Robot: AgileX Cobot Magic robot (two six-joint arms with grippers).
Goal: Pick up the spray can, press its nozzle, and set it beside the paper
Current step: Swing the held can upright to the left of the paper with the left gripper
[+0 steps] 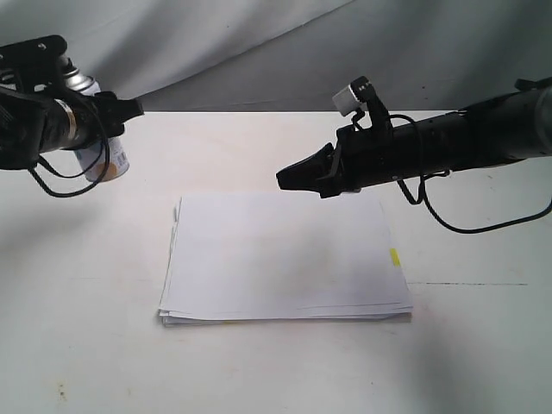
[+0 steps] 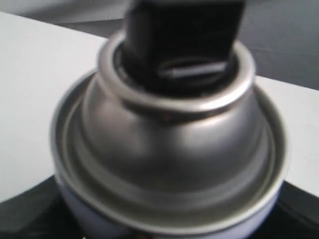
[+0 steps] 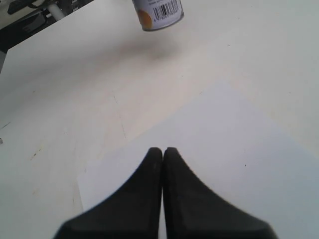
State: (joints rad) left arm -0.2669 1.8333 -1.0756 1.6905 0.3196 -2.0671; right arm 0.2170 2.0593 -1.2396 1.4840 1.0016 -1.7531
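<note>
My left gripper (image 1: 105,116) gripped the spray can (image 1: 113,162) around its body and held it up off the table (image 1: 259,142), near the far left corner of the paper (image 1: 285,254). The black nozzle (image 2: 184,35) capped its silver top. My right gripper (image 1: 289,178) hung over the paper's far edge, jaws pressed together.

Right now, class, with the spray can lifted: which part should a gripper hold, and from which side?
Grip the can round its straight body, below the silver dome, coming from the side, as the left gripper does. The nozzle sits on top, so a side grip leaves it free to press.
</note>
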